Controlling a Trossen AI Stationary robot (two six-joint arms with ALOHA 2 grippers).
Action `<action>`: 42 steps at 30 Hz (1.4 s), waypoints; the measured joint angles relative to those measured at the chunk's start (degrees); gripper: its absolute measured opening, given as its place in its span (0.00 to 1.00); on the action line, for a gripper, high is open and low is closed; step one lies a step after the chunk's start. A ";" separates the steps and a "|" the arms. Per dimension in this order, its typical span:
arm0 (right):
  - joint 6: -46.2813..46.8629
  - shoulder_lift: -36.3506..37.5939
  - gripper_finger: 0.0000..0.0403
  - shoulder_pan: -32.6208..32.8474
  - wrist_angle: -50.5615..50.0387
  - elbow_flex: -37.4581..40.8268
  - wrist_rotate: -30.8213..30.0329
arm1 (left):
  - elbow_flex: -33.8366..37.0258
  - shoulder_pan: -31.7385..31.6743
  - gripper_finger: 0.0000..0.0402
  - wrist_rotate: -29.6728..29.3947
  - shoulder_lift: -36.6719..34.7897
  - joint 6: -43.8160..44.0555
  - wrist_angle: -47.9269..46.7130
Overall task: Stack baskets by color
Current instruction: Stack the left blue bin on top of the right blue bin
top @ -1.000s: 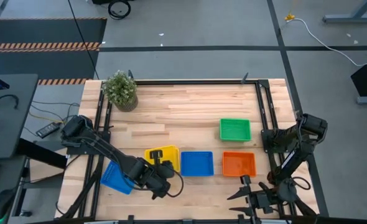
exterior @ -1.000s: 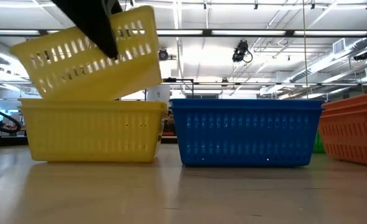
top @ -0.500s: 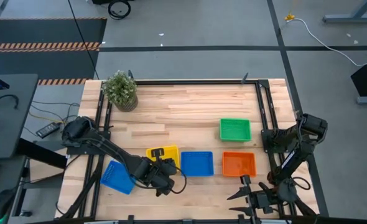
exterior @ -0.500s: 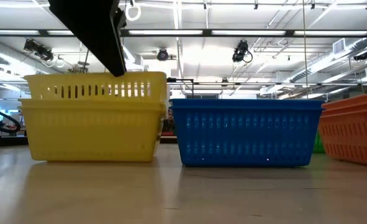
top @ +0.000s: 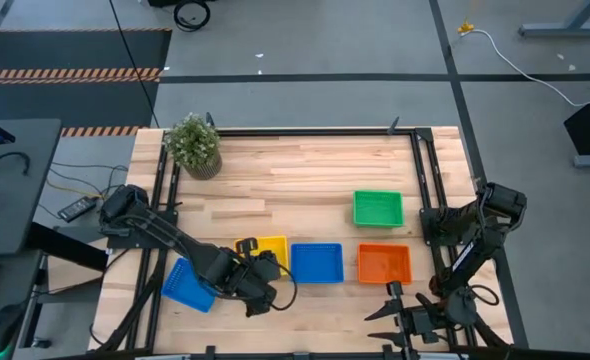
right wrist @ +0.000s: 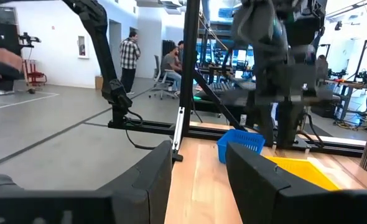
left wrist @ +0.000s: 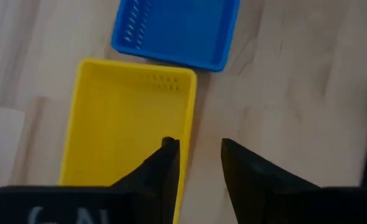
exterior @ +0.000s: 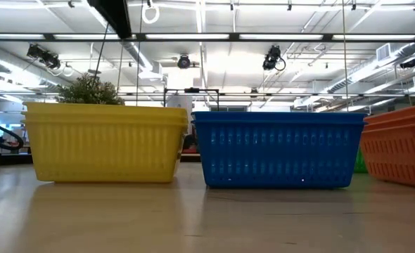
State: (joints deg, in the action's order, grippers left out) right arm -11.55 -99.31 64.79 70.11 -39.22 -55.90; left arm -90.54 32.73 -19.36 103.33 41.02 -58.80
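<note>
Left tool point(left wrist: 196, 149), fingers apart and holding nothing, hovers above the yellow mesh-sided plastic basket stack point(top: 262, 248) at the tabletop's point(top: 305, 180) seven o'clock, probably freeing it for the loose blue mesh basket point(top: 186, 284) nearby.

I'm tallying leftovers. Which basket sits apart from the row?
The blue basket at the table's left edge, tilted beside the left arm; another blue one stands in the row.

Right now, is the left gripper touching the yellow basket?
Apart. The left wrist view shows the left gripper open above the yellow basket, nothing between its fingers; the low view shows it lifted clear.
</note>
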 joint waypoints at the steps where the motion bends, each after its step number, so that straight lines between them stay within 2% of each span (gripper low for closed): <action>1: 0.06 0.00 0.39 0.02 -0.09 0.00 0.00 | -1.29 0.84 0.30 -0.08 -0.08 0.72 -1.29; 7: 1.49 0.00 0.39 0.00 -1.46 0.00 0.00 | -4.92 10.19 0.28 0.48 -0.10 9.79 -9.99; 13: 1.42 0.00 0.39 -0.10 -1.38 0.00 0.00 | -4.62 22.12 0.28 8.97 0.07 22.06 -17.48; 19: 1.46 0.00 0.39 -1.19 -1.22 0.00 0.00 | -4.62 32.67 0.28 9.46 0.18 20.00 -19.24; 22: 1.38 0.00 0.39 -1.61 -1.21 0.00 0.00 | -4.59 35.31 0.29 7.86 0.18 25.55 -24.12; 25: 1.36 0.00 0.39 -2.00 -1.21 0.00 0.00 | -2.38 35.69 0.32 6.58 0.15 27.01 -24.85; 34: 1.46 0.00 0.39 -2.25 -1.23 0.00 0.00 | 10.44 32.14 0.46 7.57 0.22 19.80 -15.91; 38: 1.48 0.00 0.39 -2.26 -1.23 0.00 0.00 | 14.91 30.07 0.46 8.06 0.22 16.04 -10.48; 42: 1.49 0.00 0.39 -2.27 -1.23 0.00 0.00 | 18.81 27.78 0.41 13.01 0.22 12.30 -5.90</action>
State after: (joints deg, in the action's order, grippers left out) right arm -10.07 -99.31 62.52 68.88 -39.22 -55.90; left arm -71.73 60.51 -6.34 103.55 53.33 -64.70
